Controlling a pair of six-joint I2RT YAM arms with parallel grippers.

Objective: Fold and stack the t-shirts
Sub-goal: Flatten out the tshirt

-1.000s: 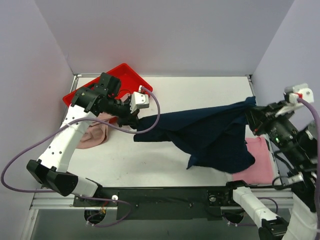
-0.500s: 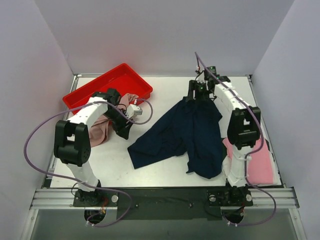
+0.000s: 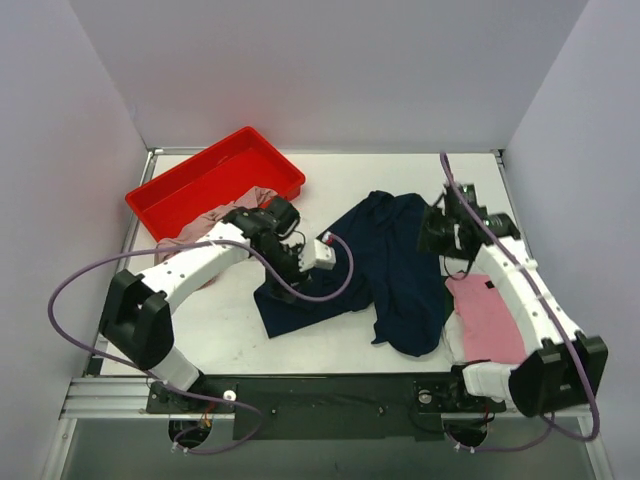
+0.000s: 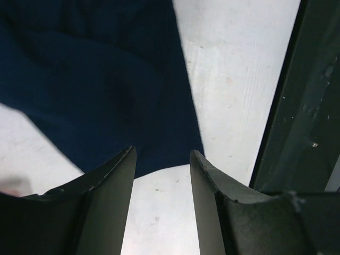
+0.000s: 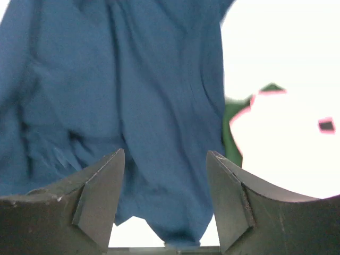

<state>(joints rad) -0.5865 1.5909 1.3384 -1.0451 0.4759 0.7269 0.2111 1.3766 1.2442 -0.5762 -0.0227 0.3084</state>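
The top view looks down on the whole table (image 3: 350, 170); both wrist views sit close over the navy t-shirt (image 3: 400, 260) (image 4: 106, 79) (image 5: 133, 106), left at its 8 o'clock, right at 2 o'clock.

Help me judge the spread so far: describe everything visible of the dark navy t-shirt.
The navy t-shirt is soft, dark cloth, lying unfolded and rumpled on the white table, right of centre. Creases run through it; one lobe spreads left, another reaches toward the near edge on the right, where it seems to meet the bright pink shirt. The left gripper and right gripper stand open over it, holding none of it.
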